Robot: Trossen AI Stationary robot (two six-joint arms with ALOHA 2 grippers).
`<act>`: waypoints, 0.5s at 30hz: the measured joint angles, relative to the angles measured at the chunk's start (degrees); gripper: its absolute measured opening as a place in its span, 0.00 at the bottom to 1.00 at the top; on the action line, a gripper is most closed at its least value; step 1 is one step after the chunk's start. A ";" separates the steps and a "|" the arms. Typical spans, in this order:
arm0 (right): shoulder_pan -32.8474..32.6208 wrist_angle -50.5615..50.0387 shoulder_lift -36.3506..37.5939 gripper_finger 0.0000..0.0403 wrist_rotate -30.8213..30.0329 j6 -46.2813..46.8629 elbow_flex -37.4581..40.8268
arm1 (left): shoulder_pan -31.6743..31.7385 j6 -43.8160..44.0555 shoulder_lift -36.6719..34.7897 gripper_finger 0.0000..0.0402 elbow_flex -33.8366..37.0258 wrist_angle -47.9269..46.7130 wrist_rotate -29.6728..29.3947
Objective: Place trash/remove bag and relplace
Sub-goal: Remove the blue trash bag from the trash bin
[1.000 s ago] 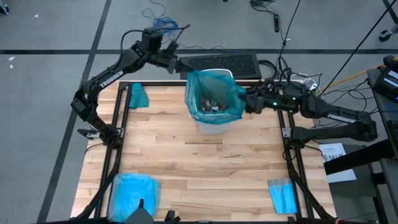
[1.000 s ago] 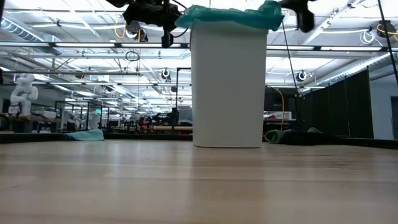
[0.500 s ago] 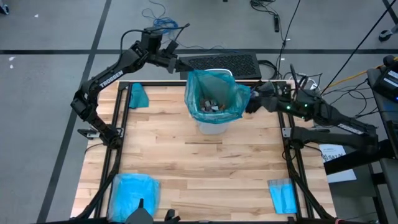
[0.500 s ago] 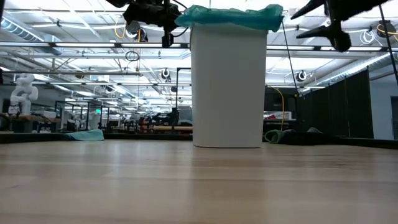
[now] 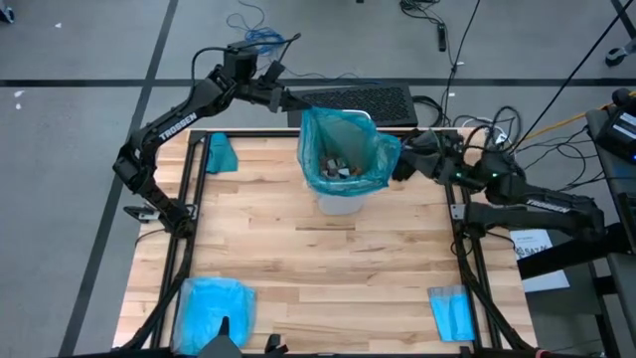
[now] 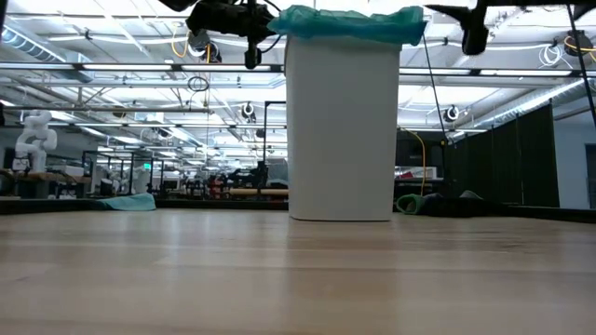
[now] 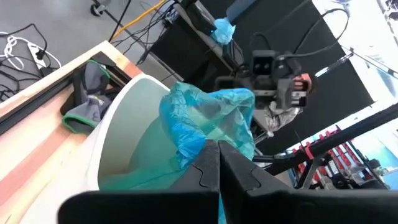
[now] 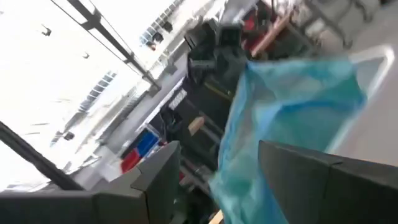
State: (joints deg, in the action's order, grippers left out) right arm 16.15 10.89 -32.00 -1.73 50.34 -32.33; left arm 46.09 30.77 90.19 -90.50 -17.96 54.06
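While the left pincer [image 5: 294, 99] grips its rim (mouth up), the bag [image 5: 343, 149] stands upright — trash [image 5: 336, 165] inside.

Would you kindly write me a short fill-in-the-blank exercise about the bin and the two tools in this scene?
1. The translucent teal plastic bag lines a bin whose colour is ____.
2. The left tool is ____ on the bag's rim.
3. The right tool, at the bin's other side, has its jaws ____.
4. The scraps of trash lie ____ the bag.

Missing words: white; shut; open; inside

- The bin [image 5: 339, 199] stands toward twelve o'clock on the bench [image 5: 318, 268].
- The bag [image 5: 343, 149] lines it, trash [image 5: 338, 165] inside.
- Left hand [image 5: 290, 99] at the bin's eleven o'clock, right hand [image 5: 405, 159] at three.
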 joint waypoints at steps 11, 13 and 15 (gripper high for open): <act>-3.68 -5.43 -20.04 0.43 -3.98 -14.20 -17.59 | -0.37 -5.65 0.00 0.25 0.02 1.26 1.81; -3.66 -6.59 -24.36 0.40 -3.85 -15.61 -21.08 | -0.03 -5.69 0.00 0.29 0.00 1.27 1.23; -3.62 -7.88 -27.92 0.38 -3.84 -16.22 -24.88 | 0.11 -5.69 0.00 0.31 0.00 1.15 1.76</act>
State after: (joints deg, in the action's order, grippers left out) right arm 12.52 3.01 -59.93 -5.57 34.11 -57.21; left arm 46.20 25.08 90.19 -90.50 -16.82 55.83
